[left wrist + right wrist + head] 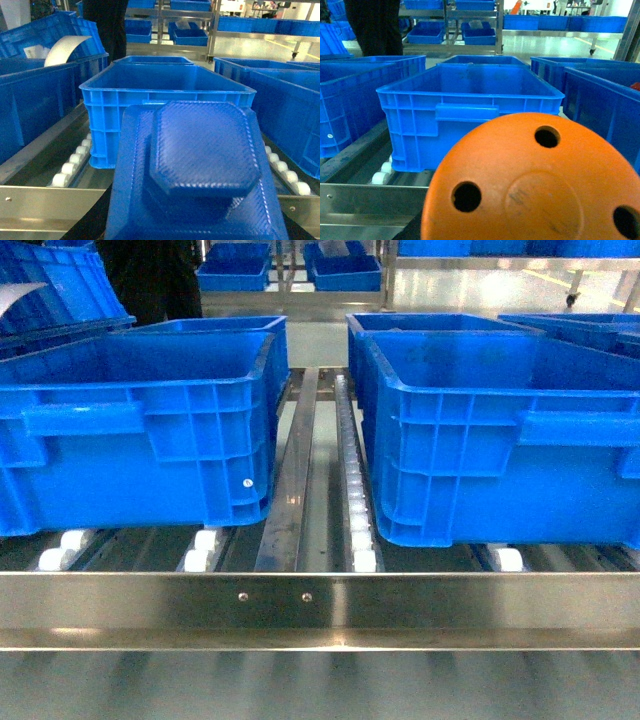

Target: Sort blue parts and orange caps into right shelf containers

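Shelf: steel roller rack (pixel 300 595) w/ white rollers, metal divider down the middle.
Left crate (pixel 140 425): blue, ribbed walls, on rollers left of divider.
Right crate (pixel 500 430): blue, right of divider; more blue crates behind both.
Blue part (pixel 200 170): textured blue piece w/ raised octagonal centre, fills left wrist view, in front of crate.
Orange cap (pixel 535 180): big in right wrist view, round face w/ three holes, in front of right crate.
Left tool: likely holding the blue part.
Right tool: likely holding the orange cap.
Background: person in dark clothes (pixel 372 25).
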You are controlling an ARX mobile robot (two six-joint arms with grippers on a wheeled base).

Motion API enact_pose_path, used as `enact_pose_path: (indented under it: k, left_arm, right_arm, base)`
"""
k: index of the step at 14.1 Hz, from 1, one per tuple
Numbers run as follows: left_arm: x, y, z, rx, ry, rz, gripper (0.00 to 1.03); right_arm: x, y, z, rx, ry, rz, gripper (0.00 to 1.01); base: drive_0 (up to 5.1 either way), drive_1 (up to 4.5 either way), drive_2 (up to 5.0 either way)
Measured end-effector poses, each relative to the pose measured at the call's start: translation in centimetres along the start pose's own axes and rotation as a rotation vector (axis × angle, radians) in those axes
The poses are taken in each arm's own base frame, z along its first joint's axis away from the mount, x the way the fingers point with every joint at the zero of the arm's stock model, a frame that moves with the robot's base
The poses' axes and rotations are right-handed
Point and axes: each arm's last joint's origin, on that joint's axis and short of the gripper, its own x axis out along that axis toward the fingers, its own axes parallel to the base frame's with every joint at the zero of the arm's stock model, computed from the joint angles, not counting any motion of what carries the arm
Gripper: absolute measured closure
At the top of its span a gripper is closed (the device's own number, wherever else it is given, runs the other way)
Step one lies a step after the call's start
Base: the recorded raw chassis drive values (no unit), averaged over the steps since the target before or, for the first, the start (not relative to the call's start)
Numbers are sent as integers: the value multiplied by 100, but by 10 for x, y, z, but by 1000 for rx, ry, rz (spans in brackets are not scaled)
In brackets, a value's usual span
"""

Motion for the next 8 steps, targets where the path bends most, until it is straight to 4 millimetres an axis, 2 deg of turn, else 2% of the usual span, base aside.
enact_pose_path:
  k: [5,8]
  left_arm:
    - [0,0,0,0,0,-1,61]
    - [0,0,0,0,-3,-1,61]
  right_arm:
    - [0,0,0,0,4,0,57]
    - [0,0,-1,0,8,0,57]
  base:
    - [-1,410,-411]
    - [0,61,-61]
